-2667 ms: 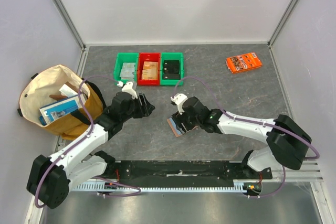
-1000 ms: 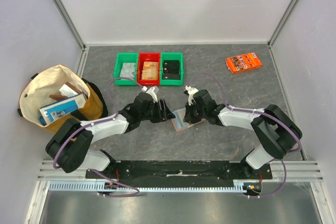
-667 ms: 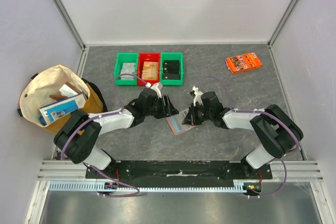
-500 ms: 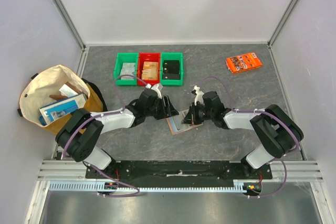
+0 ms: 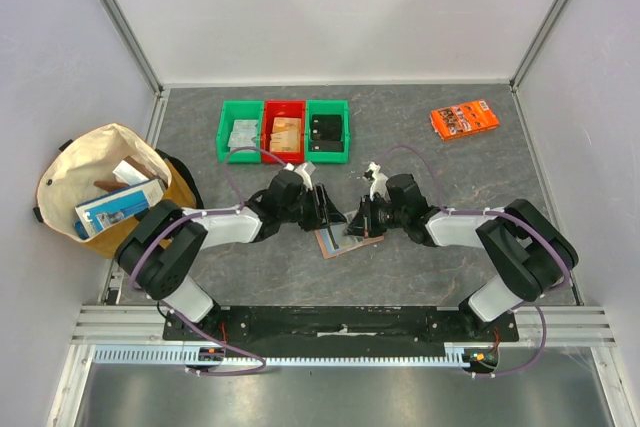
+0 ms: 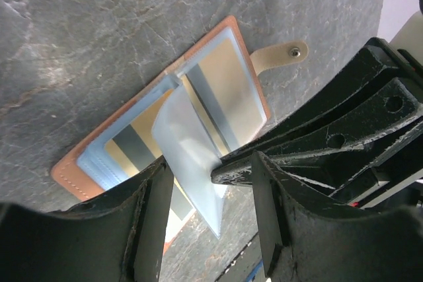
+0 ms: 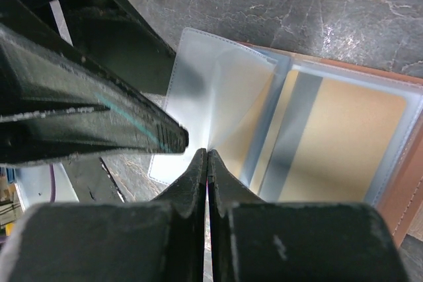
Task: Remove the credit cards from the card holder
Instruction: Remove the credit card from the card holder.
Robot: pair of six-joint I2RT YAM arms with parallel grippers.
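One card holder [image 5: 336, 244] lay open on the grey worktop [image 5: 420, 177], just toward 6 o'clock from its middle. Two credit cards [image 6: 228, 87], tan with a grey stripe, showed inside it, each in its pocket, one on either side of the fold. One clear sleeve [image 6: 188, 156] stood up from that fold.

The right hand [image 7: 207, 156] reached in low from 3 o'clock, fingers pressed together on the sleeve's edge. The left hand [image 6: 210, 170] came in from 9 o'clock, fingers apart and gripping nothing, with the raised sleeve in the gap between them.

Farther out, at 11 o'clock, one red bin [image 5: 284, 103] stood between two green bins [image 5: 222, 135]. One orange packet [image 5: 465, 118] lay at 1 o'clock and one cloth bag [image 5: 70, 172] sat at 9 o'clock.

Against a second before, the left hand had drawn closer to the holder and the right hand.
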